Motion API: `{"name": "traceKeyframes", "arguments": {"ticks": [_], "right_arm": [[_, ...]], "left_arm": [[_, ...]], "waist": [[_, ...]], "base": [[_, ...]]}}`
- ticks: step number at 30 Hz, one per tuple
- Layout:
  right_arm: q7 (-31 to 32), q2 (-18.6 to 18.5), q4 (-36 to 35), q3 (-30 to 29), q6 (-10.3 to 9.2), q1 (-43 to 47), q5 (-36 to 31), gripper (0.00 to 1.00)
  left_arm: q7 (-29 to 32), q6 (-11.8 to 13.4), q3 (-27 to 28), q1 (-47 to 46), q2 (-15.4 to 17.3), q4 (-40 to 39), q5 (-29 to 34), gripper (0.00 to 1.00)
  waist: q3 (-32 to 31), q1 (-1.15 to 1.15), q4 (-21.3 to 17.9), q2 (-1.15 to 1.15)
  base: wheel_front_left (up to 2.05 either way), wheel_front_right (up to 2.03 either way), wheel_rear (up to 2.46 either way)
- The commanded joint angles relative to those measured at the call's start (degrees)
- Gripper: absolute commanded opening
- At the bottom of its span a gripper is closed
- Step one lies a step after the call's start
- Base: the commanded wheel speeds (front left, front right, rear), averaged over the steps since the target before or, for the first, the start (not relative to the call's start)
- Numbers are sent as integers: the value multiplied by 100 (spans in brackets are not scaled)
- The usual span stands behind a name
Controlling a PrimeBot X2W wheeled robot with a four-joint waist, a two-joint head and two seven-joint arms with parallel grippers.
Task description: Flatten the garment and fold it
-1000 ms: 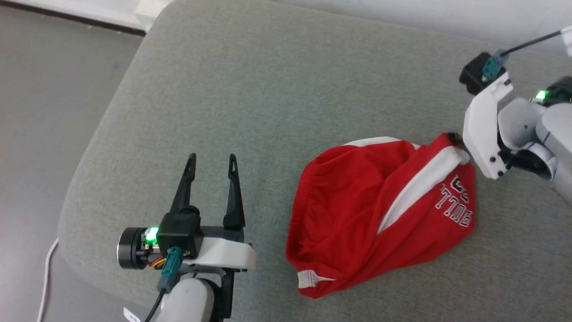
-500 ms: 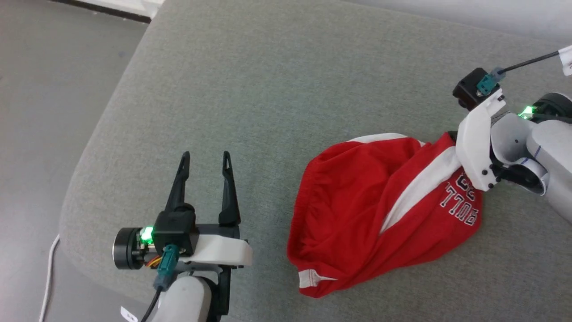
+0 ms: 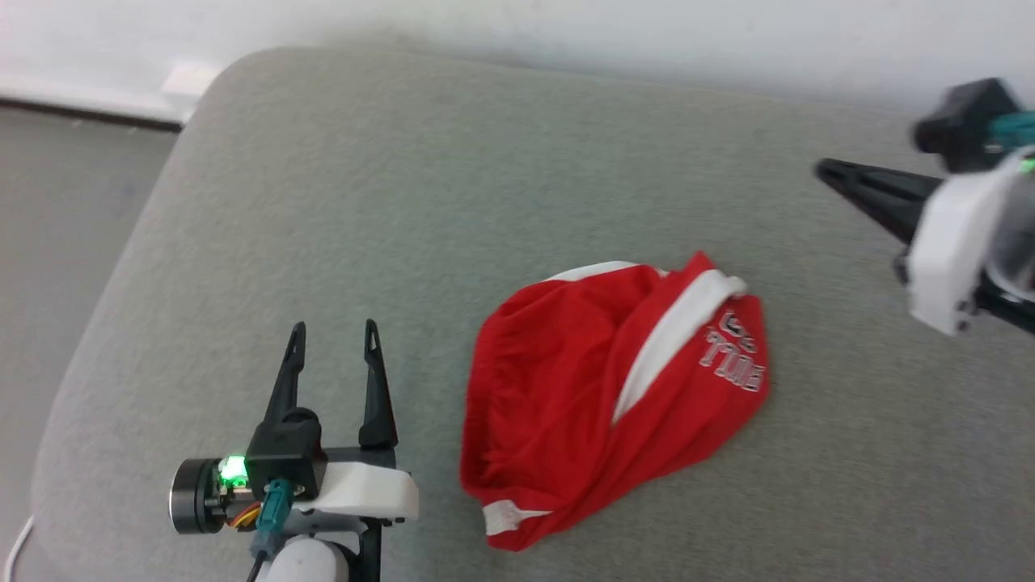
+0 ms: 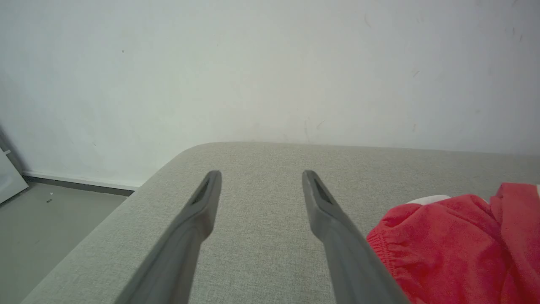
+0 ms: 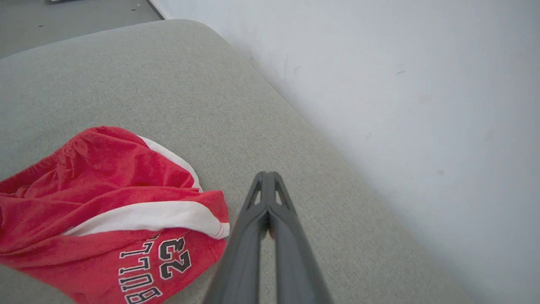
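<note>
The garment (image 3: 566, 388) is a pair of red shorts with white side stripes, lying crumpled on the grey cushion (image 3: 453, 202). Its waistband faces left and the printed leg faces right. My left gripper (image 3: 331, 327) stands open to the garment's left with nothing between its fingers, and the left wrist view shows the same gripper (image 4: 261, 177) beside the gathered waistband of the garment (image 4: 455, 236). My right gripper (image 3: 821, 170) hovers beyond the garment's upper right, shut on nothing. In the right wrist view its fingertips (image 5: 266, 175) are pressed together past the garment (image 5: 105, 177), clear of the cloth.
The cushion's rounded edge (image 3: 105, 307) drops to grey floor (image 3: 57, 218) on the left. A white wall (image 3: 566, 32) runs along the cushion's far side. A white cable (image 3: 16, 541) lies on the floor at the lower left.
The camera has shifted. My right gripper has shut and drawn up and away from the garment's right corner with no cloth in it. The left gripper stays open in place.
</note>
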Motion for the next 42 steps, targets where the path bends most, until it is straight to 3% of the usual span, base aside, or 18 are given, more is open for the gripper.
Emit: {"name": "traceKeyframes", "arguments": {"ticks": [1,2,3,6,9,13,22,30,37,38,39,42], "right_arm": [[10,-103,-14,-59,-5,129,67,0],[26,-224,-69,-155,-5,210,141,38],[59,-333,-111,-245,-5,291,207,100],[150,-538,-181,-568,-5,512,465,100],[346,-513,-241,-844,-5,616,775,100],[1066,-323,-252,-877,-5,445,998,100],[2724,383,543,-274,-5,-212,651,100],[2898,950,1319,69,-5,-97,725,100],[3105,1090,1587,304,-5,321,422,100],[3079,1080,1585,312,-5,354,407,12],[3017,1075,1584,317,-5,367,399,0],[2666,1066,1534,322,-5,312,446,0]], "left_arm": [[-27,-31,17,26,5,-17,55,100],[-27,-49,22,27,4,-24,72,100],[-27,-64,25,22,3,-27,85,100],[-27,-103,19,-18,-1,-43,108,100],[-27,-135,-8,-54,-6,-83,120,100],[-27,-132,-57,-92,-16,-108,103,100],[-27,-5,-305,-335,-36,-178,-110,100],[-27,173,-572,-595,-38,-198,-374,100],[-27,280,-692,-707,-38,-185,-454,100],[-27,291,-688,-707,-38,-178,-457,100],[-27,302,-674,-699,-38,-172,-456,100],[-27,299,-615,-636,-39,-143,-422,100]], "waist": [[-265,0,-360,0],[-275,0,-389,0],[-279,0,-402,0],[-267,0,-377,0],[-225,0,-284,0],[-101,0,-69,0],[413,0,502,0],[802,0,855,0],[900,0,955,0],[890,0,944,0],[869,0,920,0],[762,0,815,0]], "base": [[0,0,0],[0,0,0],[0,0,0],[0,0,0],[0,0,0],[0,0,0],[0,0,0],[0,0,0],[0,0,0],[0,0,0],[0,0,0],[0,0,0]]}}
